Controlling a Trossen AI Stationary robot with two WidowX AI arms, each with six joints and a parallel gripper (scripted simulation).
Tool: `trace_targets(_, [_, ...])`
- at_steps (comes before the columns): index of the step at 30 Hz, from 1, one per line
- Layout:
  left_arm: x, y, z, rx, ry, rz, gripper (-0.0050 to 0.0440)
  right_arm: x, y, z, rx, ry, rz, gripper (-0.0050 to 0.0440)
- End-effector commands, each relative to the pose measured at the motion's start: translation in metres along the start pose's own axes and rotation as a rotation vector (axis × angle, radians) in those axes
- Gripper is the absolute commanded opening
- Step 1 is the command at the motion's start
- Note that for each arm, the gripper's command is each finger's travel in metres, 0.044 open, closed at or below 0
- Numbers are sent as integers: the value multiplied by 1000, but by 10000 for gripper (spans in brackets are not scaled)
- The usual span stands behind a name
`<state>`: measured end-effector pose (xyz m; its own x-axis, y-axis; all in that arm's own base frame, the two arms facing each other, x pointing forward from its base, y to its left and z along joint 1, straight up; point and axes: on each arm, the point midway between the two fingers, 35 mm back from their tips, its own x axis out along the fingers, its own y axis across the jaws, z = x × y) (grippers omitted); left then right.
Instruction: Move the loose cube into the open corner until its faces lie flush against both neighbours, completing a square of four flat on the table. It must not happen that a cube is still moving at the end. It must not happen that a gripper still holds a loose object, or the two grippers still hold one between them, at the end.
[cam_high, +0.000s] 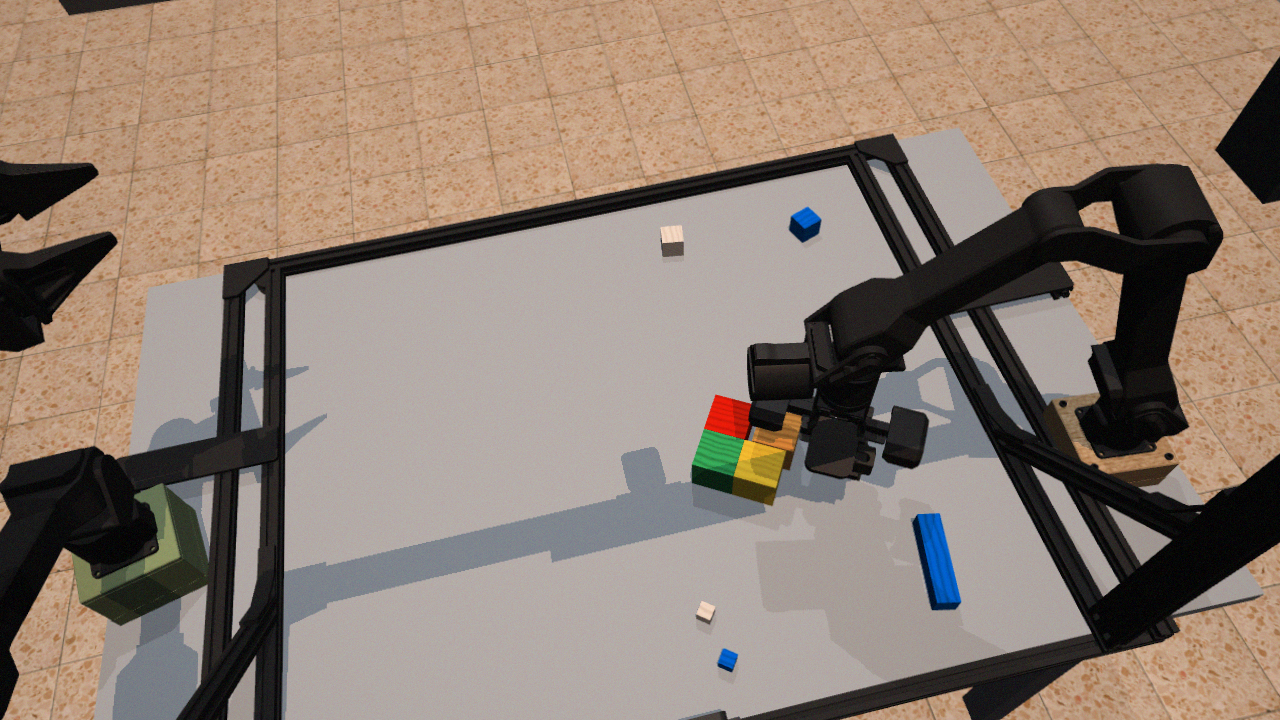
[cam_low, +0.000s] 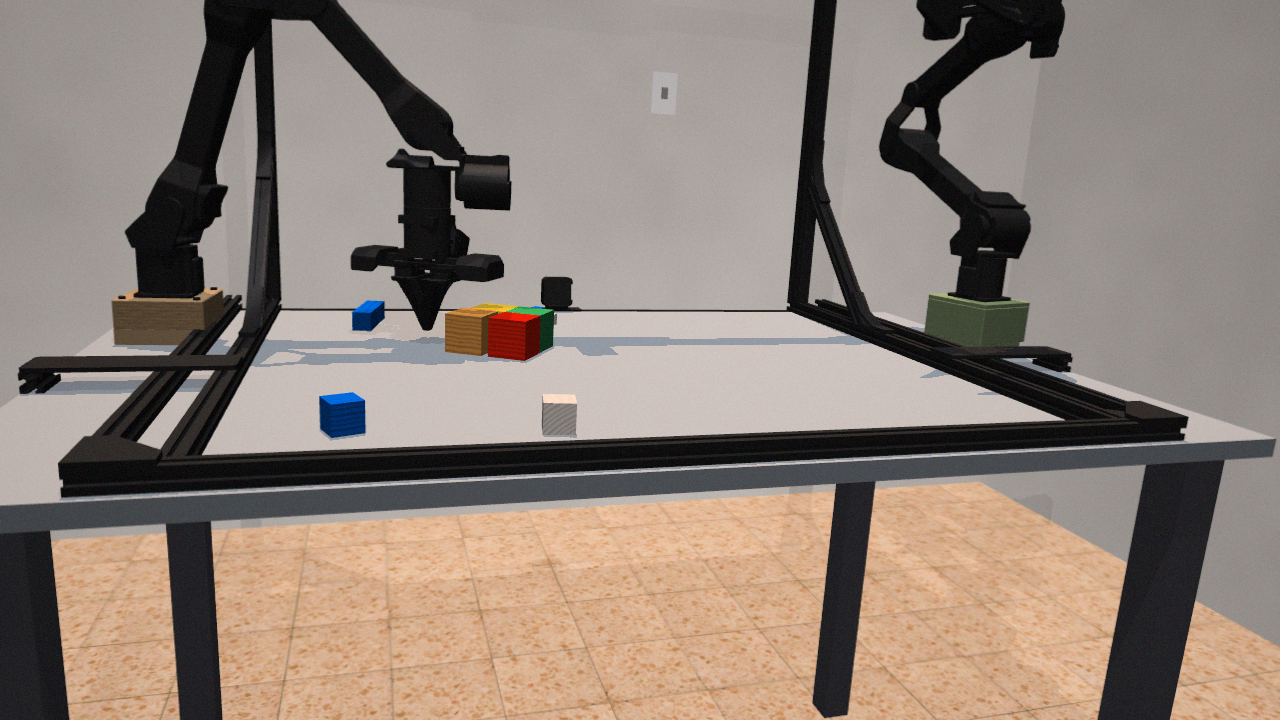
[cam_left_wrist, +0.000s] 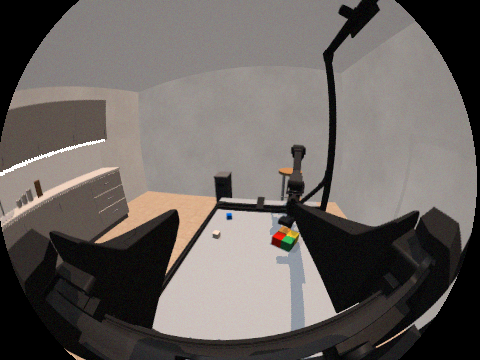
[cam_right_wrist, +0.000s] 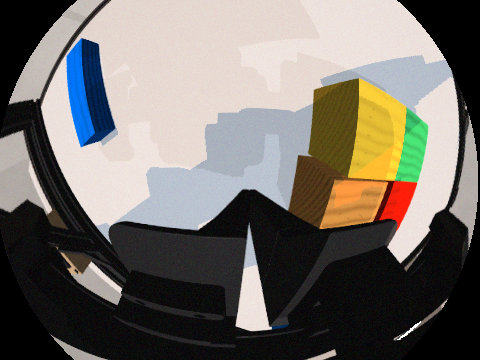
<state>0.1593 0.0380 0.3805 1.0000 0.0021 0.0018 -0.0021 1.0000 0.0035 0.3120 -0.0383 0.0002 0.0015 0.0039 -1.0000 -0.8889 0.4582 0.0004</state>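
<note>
Right end effector (cam_low: 427, 324) (cam_right_wrist: 248, 192): fully closed, holding nothing | fingertips down, beside the orange cube (cam_high: 777, 433) (cam_low: 466, 332) (cam_right_wrist: 353, 202) | wrist: upright above fingers | forearm: sloping down from elbow | orange cube: on tabletop (cam_high: 447, 376) (cam_low: 716, 376) (cam_left_wrist: 240, 300), beside red (cam_high: 728, 416) (cam_low: 513, 337) and yellow (cam_high: 759, 467) (cam_right_wrist: 379, 132) cubes

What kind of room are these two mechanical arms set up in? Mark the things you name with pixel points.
Probably a robot workspace in a kitchen-like room: cabinets and drawers (cam_left_wrist: 92, 200) line one side, a stool (cam_left_wrist: 290, 171) stands beyond the table (cam_high: 465, 376) (cam_low: 626, 492) (cam_left_wrist: 240, 300), and the floor (cam_high: 447, 107) (cam_low: 537, 608) (cam_left_wrist: 165, 205) is tiled.
</note>
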Motion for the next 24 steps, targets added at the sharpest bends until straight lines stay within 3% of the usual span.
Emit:
trace_targets(1, [0, 0, 0, -4, 1, -2, 400, 0, -2, 0, -5, 4, 0, 0])
trace_targets(24, [0, 0, 0, -4, 1, -2, 400, 0, -7, 0, -5, 4, 0, 0])
